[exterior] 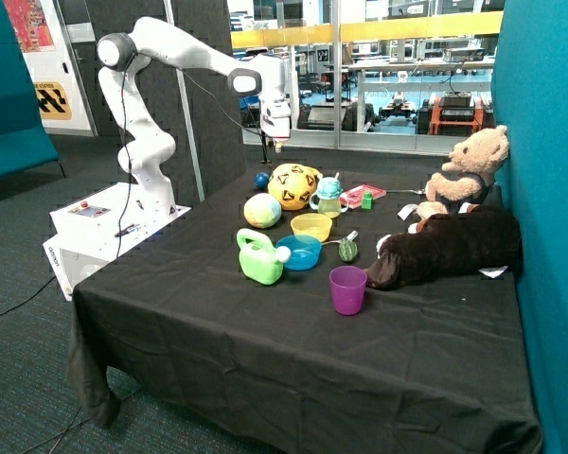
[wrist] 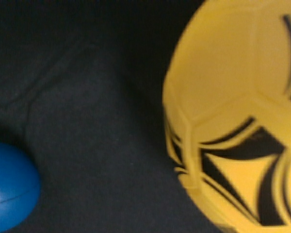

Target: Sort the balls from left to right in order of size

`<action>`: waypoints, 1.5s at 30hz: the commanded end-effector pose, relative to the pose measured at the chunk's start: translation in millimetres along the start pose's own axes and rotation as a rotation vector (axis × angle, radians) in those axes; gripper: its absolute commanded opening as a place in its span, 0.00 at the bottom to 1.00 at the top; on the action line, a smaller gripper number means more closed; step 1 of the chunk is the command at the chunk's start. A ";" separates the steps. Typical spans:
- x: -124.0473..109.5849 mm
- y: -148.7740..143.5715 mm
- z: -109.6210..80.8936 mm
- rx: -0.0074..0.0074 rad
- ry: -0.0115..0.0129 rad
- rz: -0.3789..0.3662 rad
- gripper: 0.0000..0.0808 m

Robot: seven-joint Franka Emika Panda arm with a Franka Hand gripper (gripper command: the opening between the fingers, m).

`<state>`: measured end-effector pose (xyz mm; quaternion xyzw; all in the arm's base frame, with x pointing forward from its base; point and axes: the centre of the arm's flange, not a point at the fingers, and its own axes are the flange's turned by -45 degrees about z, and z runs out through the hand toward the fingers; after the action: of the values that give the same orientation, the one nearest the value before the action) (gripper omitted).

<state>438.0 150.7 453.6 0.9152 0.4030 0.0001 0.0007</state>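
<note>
Three balls lie at the far end of the black table. A tiny dark blue ball [exterior: 261,180] sits nearest the table's edge on the robot-base side. Beside it rests the large yellow soccer-style ball [exterior: 293,186] with dark patches. The medium pastel ball [exterior: 262,210] lies just in front of those two. My gripper [exterior: 277,143] hangs in the air above the gap between the blue and yellow balls, holding nothing. The wrist view looks down on the blue ball [wrist: 9,187] and the yellow ball [wrist: 237,121] with black cloth between them; no fingers show there.
A green toy watering can [exterior: 259,257], blue bowl [exterior: 300,252], yellow bowl [exterior: 311,226] and purple cup [exterior: 347,288] stand in front of the balls. A lidded cup [exterior: 328,197], a pink tray [exterior: 364,195], a teddy bear [exterior: 469,170] and a dark plush toy [exterior: 445,248] lie alongside.
</note>
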 end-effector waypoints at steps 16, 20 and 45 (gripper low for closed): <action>-12.5 -57.2 16.8 0.0012 0.0006 -0.218 0.66; -12.0 -61.4 19.1 0.0012 0.0006 -0.230 0.79; -3.7 -102.2 61.5 0.0012 0.0007 -0.343 0.78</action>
<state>368.3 206.3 407.1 0.8418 0.5397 0.0009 0.0007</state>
